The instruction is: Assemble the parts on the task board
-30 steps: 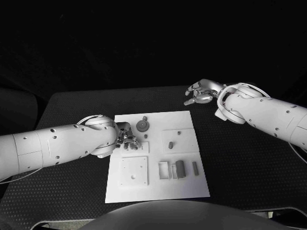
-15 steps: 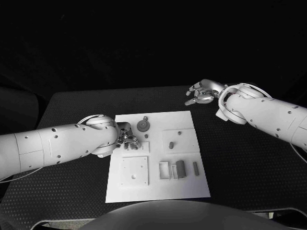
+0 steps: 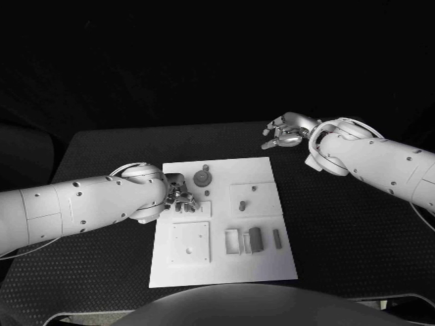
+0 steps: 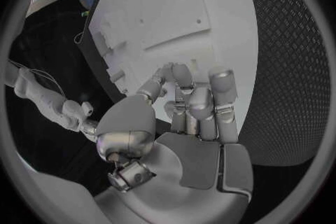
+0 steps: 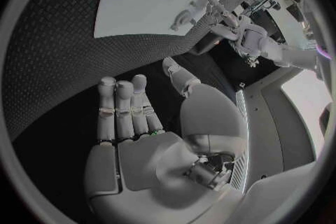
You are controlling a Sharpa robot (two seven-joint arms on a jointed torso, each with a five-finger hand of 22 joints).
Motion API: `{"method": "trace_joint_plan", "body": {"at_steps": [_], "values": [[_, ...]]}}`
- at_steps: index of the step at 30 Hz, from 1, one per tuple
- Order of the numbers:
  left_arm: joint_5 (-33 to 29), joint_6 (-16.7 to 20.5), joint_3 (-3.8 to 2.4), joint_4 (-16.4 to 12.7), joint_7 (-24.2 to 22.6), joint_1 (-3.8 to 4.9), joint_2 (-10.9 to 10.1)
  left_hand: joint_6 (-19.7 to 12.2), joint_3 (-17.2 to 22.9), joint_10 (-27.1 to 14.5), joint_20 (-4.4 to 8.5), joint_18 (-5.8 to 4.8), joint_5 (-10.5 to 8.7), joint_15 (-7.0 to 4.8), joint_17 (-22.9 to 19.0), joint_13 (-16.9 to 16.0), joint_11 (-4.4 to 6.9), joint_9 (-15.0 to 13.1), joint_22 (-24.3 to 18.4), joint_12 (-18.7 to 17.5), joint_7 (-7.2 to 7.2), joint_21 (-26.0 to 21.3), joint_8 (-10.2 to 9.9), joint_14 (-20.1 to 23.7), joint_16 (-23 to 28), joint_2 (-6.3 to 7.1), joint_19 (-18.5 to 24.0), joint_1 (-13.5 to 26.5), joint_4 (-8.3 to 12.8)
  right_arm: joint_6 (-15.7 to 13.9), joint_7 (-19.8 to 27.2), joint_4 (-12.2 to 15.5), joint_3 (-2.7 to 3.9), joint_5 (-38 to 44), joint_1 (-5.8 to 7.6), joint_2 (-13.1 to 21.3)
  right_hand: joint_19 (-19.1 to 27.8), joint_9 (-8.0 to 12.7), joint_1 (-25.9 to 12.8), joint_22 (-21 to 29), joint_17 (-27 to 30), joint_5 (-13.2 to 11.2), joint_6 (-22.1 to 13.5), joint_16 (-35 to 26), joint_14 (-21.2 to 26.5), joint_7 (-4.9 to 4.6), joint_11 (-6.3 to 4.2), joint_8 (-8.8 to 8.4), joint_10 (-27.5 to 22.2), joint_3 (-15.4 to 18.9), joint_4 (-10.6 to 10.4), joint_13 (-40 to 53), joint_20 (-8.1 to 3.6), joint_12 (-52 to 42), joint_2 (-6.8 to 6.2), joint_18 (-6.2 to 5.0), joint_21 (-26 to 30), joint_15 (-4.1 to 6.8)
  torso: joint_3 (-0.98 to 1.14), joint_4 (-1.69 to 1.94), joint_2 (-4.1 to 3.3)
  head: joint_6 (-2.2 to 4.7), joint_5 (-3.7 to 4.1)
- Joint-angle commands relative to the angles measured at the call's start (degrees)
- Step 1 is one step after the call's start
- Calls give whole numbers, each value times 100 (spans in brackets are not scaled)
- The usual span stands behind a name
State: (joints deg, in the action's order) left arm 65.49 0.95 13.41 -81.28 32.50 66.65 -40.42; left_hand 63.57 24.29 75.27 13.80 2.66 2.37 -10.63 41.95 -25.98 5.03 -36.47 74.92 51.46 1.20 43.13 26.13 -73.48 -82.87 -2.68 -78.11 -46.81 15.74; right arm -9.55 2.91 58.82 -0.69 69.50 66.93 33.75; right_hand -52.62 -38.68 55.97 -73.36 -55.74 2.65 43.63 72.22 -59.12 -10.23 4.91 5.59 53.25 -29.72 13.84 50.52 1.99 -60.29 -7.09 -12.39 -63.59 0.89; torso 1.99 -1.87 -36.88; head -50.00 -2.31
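1. Task board [image 3: 262, 261]: a flat white rectangular plate lying in the middle of the black table [image 3: 355, 231], its long sides running away from the robot.
2. Parts on the board look grey. A round disc-like piece [image 3: 204, 178] with a small stem sits near the far edge. A short peg [image 3: 242, 204] stands in a square recessed panel on the right half.
3. Nearer the robot, a square raised panel [image 3: 190, 242] with small holes lies on the left half. Beside it, several small upright blocks [image 3: 249, 240] stand in a row, and one slim grey piece [image 3: 276, 237] stands just to their right.
4. Left hand [image 3: 181, 197] is over the board's left edge, just beside the disc-like piece. In the left wrist view its fingers [image 4: 199, 103] are curled together, tips down toward the white surface; I cannot tell whether anything is pinched between them.
5. Right hand [image 3: 286, 132] is off the board, over the bare table past its far right corner. In the right wrist view the fingers [image 5: 126, 106] are stretched out side by side, the thumb spread away, holding nothing.
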Motion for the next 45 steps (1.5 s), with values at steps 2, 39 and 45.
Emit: {"method": "trace_joint_plan", "body": {"at_steps": [2,39,45], "values": [[24,-108,20,17,73,-24,21,44,-39,35,43,238,39,-63,6,0,7,21,80,-37,-5,25,28,-1,21,68,-16,119,-49,81,0,3,2,39,-1,-1,7,7,-37,8,10,11,-57,15,-2,-113,-6,32,-42,-1,-33,-10,-46,-38,4,-261,16,46,-1,-2,0,0,-7],[-214,64,20,37,-68,-22,6,53,27,67,95,264,39,-94,30,-6,36,54,80,-46,-34,4,72,-10,3,556,-53,765,-439,139,-26,1,2,68,-1,-5,10,10,-33,8,13,11,-62,16,2,-114,-4,32,-47,-3,-31,-18,-46,-42,3,-261,18,45,2,-8,0,0,9],[-214,103,19,27,-100,-22,6,57,17,71,99,265,39,-97,34,-8,39,54,83,-44,-37,6,78,-10,-1,569,-55,797,-446,141,-25,0,2,68,-1,-6,10,10,-32,8,13,11,-62,16,2,-114,-4,33,-48,-3,-31,-19,-46,-43,4,-261,18,45,2,-4,-1,0,18]]}}
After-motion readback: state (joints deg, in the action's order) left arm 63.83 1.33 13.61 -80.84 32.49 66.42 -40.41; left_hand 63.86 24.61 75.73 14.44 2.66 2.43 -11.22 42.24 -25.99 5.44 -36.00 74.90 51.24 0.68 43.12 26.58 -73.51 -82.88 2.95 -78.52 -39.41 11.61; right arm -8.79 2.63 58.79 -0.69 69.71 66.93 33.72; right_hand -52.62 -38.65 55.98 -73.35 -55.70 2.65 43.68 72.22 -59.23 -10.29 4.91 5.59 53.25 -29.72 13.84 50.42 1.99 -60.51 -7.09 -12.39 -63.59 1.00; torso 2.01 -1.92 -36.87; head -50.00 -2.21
